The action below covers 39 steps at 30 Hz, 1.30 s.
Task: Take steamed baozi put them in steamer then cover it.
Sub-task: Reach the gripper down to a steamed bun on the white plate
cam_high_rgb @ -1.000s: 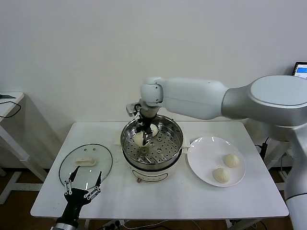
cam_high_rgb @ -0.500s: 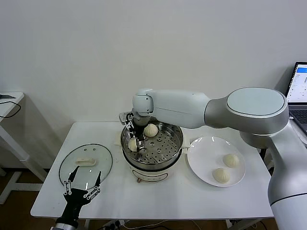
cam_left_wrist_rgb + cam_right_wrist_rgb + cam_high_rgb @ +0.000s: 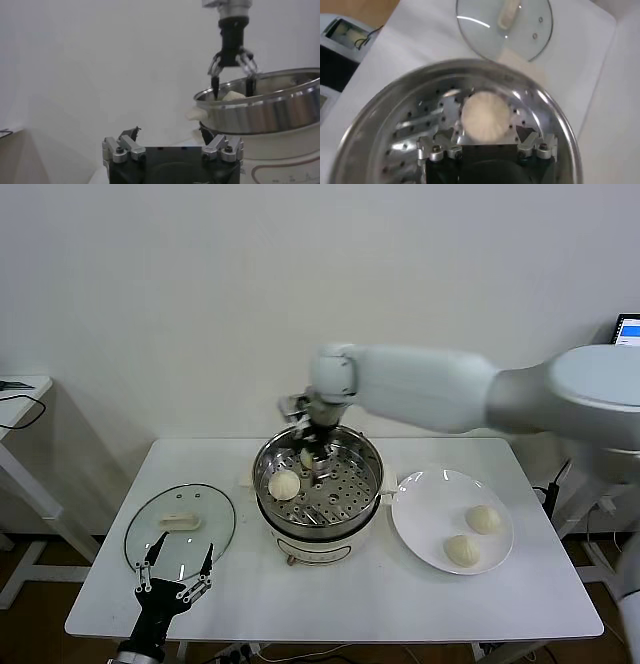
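The steamer [image 3: 318, 502] stands mid-table with its perforated tray bare in places. One steamed baozi [image 3: 284, 484] lies free on the tray's left side, also seen in the right wrist view [image 3: 486, 116]. A second one [image 3: 306, 456] peeks out at the back, partly hidden by my right gripper [image 3: 314, 456]. That gripper hangs open just above the tray, holding nothing [image 3: 486, 131] [image 3: 232, 82]. Two more baozi [image 3: 484, 518] [image 3: 462, 550] rest on the white plate [image 3: 420, 494]. The glass cover [image 3: 180, 524] lies flat at the left. My left gripper [image 3: 172, 576] waits open near the table's front edge [image 3: 169, 132].
The plate sits close against the steamer's right side. A side table [image 3: 15, 409] stands off to the far left. A laptop screen [image 3: 628, 330] shows at the right edge. The steamer's steel wall [image 3: 260, 112] rises right of the left gripper.
The right gripper opened and let go of the baozi on the tray's left side, then rose and shifted toward the back of the steamer. The left arm stayed put.
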Each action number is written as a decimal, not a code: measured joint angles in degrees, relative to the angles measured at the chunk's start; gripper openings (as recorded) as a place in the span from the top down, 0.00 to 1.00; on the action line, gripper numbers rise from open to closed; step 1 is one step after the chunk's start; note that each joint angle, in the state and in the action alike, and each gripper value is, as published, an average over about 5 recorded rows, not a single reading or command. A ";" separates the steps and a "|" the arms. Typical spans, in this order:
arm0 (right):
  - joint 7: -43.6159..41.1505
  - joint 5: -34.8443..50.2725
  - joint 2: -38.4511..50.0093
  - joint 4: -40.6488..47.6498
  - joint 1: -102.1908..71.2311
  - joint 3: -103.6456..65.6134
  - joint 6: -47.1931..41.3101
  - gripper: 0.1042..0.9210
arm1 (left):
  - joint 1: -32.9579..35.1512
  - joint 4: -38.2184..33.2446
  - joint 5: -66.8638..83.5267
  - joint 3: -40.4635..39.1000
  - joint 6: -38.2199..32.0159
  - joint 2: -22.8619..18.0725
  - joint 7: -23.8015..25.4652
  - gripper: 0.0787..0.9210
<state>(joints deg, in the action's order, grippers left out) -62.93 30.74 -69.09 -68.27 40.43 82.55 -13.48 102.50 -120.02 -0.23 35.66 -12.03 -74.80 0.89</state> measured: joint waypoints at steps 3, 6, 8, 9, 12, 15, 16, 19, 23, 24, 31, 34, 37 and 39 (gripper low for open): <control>-2.23 -1.83 5.81 -1.24 1.00 -0.12 2.00 0.12 | 0.41 -0.56 0.00 0.10 0.12 0.23 0.00 0.12; -3.97 -3.83 11.34 -1.92 1.29 -0.04 3.76 0.12 | 0.74 -0.94 -0.02 0.27 0.28 0.32 -0.05 0.12; -4.90 -5.21 14.75 -2.17 1.07 0.16 4.80 0.12 | 0.93 -1.13 -0.03 0.30 0.47 0.31 -0.13 0.12; -5.28 -5.92 16.30 -2.27 0.81 0.26 5.28 0.12 | 1.03 -1.25 -0.04 0.29 0.55 0.29 -0.16 0.12; -6.09 -8.20 20.54 -2.56 -0.67 0.33 6.60 0.12 | 1.29 -1.53 -0.05 0.36 0.65 0.13 -0.21 0.12; -6.47 -10.42 23.99 -2.79 -3.19 -0.07 7.51 0.12 | 1.52 -1.64 -0.05 0.59 0.65 -0.07 -0.24 0.12; -6.52 -11.10 24.95 -2.84 -4.26 -0.34 7.74 0.12 | 1.61 -1.66 -0.05 0.67 0.64 -0.12 -0.25 0.12; -6.48 -12.96 27.31 -2.80 -7.81 -1.51 8.32 0.12 | 1.92 -1.69 -0.05 0.85 0.69 -0.23 -0.29 0.12; -6.06 -14.91 29.30 -2.43 -12.76 -3.69 8.73 0.12 | 2.18 -1.94 -0.03 0.85 0.93 -0.35 -0.32 0.12; -5.90 -15.27 29.63 -2.31 -13.92 -4.27 8.78 0.12 | 2.19 -1.98 -0.02 0.83 0.99 -0.39 -0.34 0.12; -4.49 -16.85 30.60 -0.96 -20.91 -7.94 8.90 0.12 | 2.37 -2.06 -0.01 0.77 1.25 -0.62 -0.44 0.12; -3.96 -17.31 30.46 -0.21 -23.13 -8.98 8.90 0.12 | 2.45 -2.06 -0.01 0.85 1.25 -0.63 -0.45 0.12; -3.48 -17.80 30.15 0.51 -24.93 -9.77 8.88 0.12 | 2.43 -1.81 -0.04 0.90 1.19 -0.62 -0.42 0.12; -3.23 -18.11 29.90 0.92 -25.85 -10.21 8.84 0.12 | 2.42 -1.55 -0.07 0.90 1.12 -0.61 -0.38 0.12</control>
<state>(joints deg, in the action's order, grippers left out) -66.16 12.63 -39.19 -67.35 14.58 72.34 -4.64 104.91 -121.56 -0.30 36.56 -10.91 -75.41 0.51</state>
